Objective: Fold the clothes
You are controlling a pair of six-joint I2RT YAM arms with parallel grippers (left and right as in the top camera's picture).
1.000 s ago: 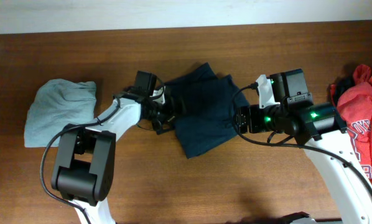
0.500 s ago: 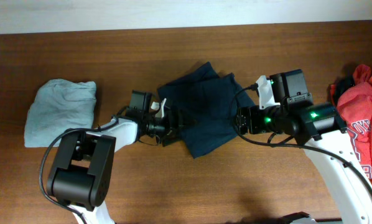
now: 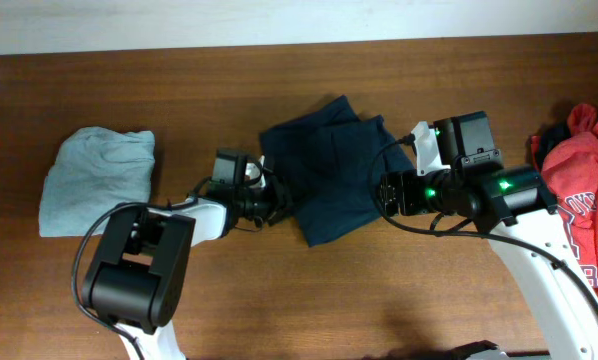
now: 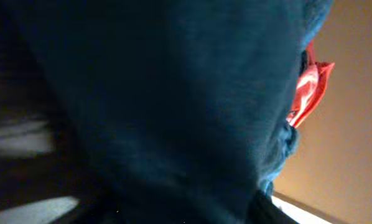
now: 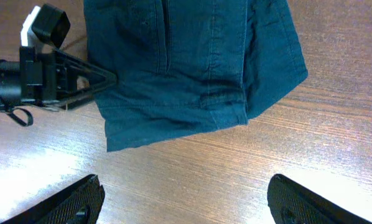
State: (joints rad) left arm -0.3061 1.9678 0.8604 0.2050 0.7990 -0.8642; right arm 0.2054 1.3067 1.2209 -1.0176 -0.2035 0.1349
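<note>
Hem of the navy shorts (image 3: 329,170) wants a firm pinch from the left gripper (image 5: 106,78), jaws unreadable from here, before lifting; right gripper (image 5: 185,190) hangs wide open.

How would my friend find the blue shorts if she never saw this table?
Start at the brown wooden table and look at its middle. The shorts lie there, spread fairly flat. They are the only dark navy cloth: the pale grey-green bundle sits far left and the red heap at the right edge.
</note>
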